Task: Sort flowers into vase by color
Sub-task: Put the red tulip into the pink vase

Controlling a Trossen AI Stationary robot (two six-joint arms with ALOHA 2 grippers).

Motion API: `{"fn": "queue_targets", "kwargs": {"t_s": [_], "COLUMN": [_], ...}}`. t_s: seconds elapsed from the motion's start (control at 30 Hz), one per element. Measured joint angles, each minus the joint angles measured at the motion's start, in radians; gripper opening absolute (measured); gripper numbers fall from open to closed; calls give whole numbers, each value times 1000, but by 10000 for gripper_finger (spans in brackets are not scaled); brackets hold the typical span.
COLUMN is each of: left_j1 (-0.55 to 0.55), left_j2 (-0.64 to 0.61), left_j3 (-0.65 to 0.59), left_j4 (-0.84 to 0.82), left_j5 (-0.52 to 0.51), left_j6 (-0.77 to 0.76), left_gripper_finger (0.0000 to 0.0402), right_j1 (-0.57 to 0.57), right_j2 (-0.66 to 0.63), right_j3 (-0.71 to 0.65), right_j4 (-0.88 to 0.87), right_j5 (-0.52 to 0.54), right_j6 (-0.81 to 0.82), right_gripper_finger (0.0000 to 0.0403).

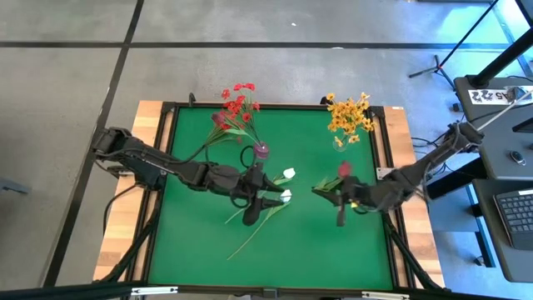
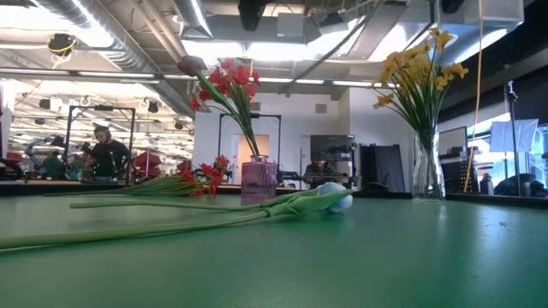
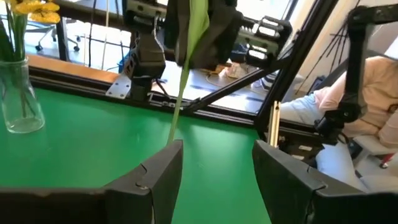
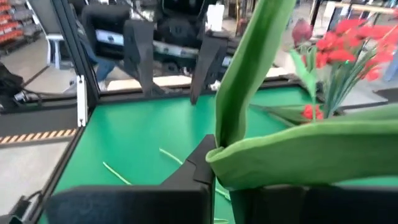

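My right gripper [image 1: 340, 200] hangs over the table's right half, shut on a maroon-bud flower [image 1: 344, 169] with broad green leaves [image 4: 249, 74]. My left gripper [image 3: 217, 168] faces it from mid-table, open. The flower's thin stem [image 3: 180, 93] hangs down to beside one left finger [image 3: 163, 168]; I cannot tell if they touch. Two white-bud flowers [image 2: 330, 198] lie flat on the mat. A pink vase [image 2: 259, 181] holds red sprays and a maroon bud [image 2: 190, 64]. A clear vase [image 2: 425, 162] holds yellow sprays [image 1: 350, 115]. My right gripper pinches the flower between its two fingers at the leafy part of the stem [image 4: 216, 155]. One leaf stands up from the hold and another spreads sideways over the fingers. The stem's lower part [image 3: 177, 112] hangs below, off the mat.
A red spray [image 2: 201, 175] lies on the mat behind the white buds, beside the pink vase. The mat's near half [image 1: 275, 258] is bare green but for the white-bud flowers' stems. A black frame rail [image 3: 93, 81] edges the table. People sit beyond the table.
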Motion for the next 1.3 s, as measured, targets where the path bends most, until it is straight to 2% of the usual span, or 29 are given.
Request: {"fn": "queue_targets", "kwargs": {"t_s": [0.17,0.43,0.87,1.3], "left_j1": [4,5,10,10], "left_j2": [14,22,32,32], "left_j3": [0,0,0,0], "left_j4": [-5,-2,-27,-32], "left_j5": [4,23,19,11], "left_j6": [-3,-3,-12,-13], "left_gripper_finger": [189,189,188,142], "right_j1": [-92,-185,-191,-191], "right_j2": [83,146,264,269], "right_j3": [0,11,94,119], "right_j4": [102,235,241,232], "right_j5": [-159,-325,-356,-367], "right_j6": [-10,-35,-54,-63], "right_gripper_finger": [25,25,26,26]}}
